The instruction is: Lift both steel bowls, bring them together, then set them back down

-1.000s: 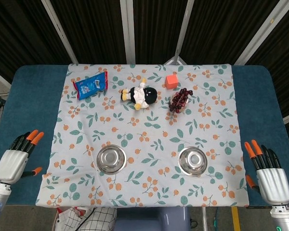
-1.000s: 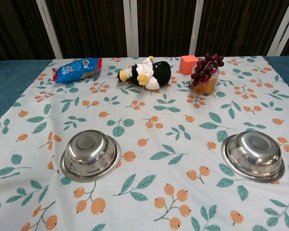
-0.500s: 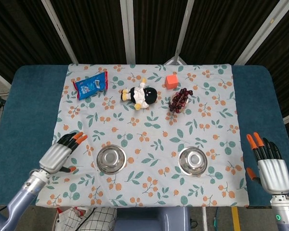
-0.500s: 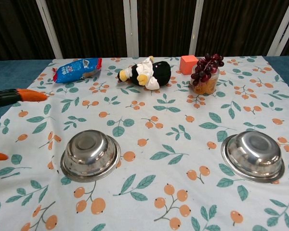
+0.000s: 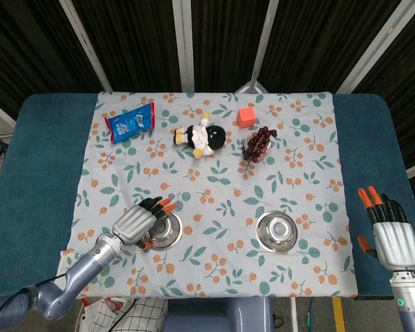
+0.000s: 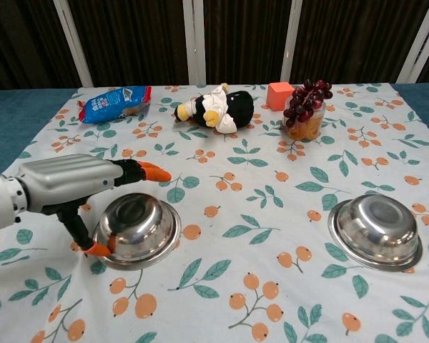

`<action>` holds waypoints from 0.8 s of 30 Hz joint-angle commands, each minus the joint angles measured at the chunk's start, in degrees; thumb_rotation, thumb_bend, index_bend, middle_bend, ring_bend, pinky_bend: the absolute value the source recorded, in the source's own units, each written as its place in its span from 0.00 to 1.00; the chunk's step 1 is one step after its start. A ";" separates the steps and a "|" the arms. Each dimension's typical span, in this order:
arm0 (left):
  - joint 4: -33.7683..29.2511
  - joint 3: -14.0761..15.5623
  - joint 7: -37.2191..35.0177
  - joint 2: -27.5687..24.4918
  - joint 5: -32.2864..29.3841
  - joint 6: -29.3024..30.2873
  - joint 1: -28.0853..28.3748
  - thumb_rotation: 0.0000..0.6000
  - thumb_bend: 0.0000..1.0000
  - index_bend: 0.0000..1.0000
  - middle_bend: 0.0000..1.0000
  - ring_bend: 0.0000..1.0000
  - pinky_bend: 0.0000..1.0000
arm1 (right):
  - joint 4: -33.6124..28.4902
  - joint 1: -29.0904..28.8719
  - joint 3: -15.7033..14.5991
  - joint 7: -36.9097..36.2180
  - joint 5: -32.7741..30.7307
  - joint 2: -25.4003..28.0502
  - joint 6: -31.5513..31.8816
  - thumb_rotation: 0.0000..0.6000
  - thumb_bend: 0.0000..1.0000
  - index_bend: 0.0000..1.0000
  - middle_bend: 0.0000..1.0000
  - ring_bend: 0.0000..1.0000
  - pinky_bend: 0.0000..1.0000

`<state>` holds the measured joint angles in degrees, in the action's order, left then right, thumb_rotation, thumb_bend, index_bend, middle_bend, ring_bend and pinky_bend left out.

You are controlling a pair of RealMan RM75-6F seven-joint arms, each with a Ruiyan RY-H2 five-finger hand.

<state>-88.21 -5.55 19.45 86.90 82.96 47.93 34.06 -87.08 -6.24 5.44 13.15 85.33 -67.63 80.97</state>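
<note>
From the head view, the left hand (image 5: 137, 223) reaches over the left bowl (image 5: 162, 229) with fingers apart, not gripping yet. The right hand (image 5: 391, 238) waits open, well apart from the right bowl (image 5: 277, 231). Both bowls sit on the surface (image 5: 214, 187).

From the chest view, the thumb looks to touch the left bowl's rim. Next, I think it must close. The doll (image 6: 218, 108), grapes (image 6: 305, 103), red block (image 6: 279, 95) and snack bag (image 6: 113, 103) lie far back, not in the way.

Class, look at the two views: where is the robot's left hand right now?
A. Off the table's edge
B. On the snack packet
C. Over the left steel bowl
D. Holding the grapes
C: the left hand reaches over the left bowl, fingers spread above its rim, thumb by its near edge.
</note>
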 commanded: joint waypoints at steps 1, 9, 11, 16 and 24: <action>-1.00 -0.17 3.07 0.35 -1.57 -0.45 1.02 1.00 0.11 0.00 0.00 0.00 0.15 | 0.40 -0.36 0.24 0.43 -0.88 -0.22 -0.68 1.00 0.31 0.00 0.00 0.00 0.14; -1.02 0.31 7.26 0.77 -4.79 -0.64 1.84 1.00 0.12 0.06 0.16 0.05 0.26 | 0.57 -0.66 0.54 0.76 -2.11 -0.48 -0.99 1.00 0.31 0.00 0.00 0.00 0.14; -0.57 0.37 7.99 1.14 -5.67 -0.77 2.06 1.00 0.12 0.08 0.17 0.06 0.27 | 0.61 -0.69 0.52 0.71 -2.36 -0.48 -1.09 1.00 0.31 0.00 0.00 0.00 0.14; 0.73 0.24 9.39 2.27 -9.15 -2.78 3.44 1.00 0.12 0.12 0.21 0.10 0.30 | 0.52 -0.72 0.47 0.48 -2.67 -0.28 -1.10 1.00 0.31 0.00 0.00 0.00 0.14; 0.39 0.56 11.76 3.11 -11.00 -2.04 4.52 1.00 0.19 0.38 0.48 0.38 0.59 | 0.40 -0.79 0.15 -0.03 -2.74 0.03 -1.23 1.00 0.31 0.00 0.00 0.00 0.14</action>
<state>-87.65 -5.07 30.95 89.92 72.14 45.64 38.47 -86.69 -7.02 5.58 13.12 82.58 -67.61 79.74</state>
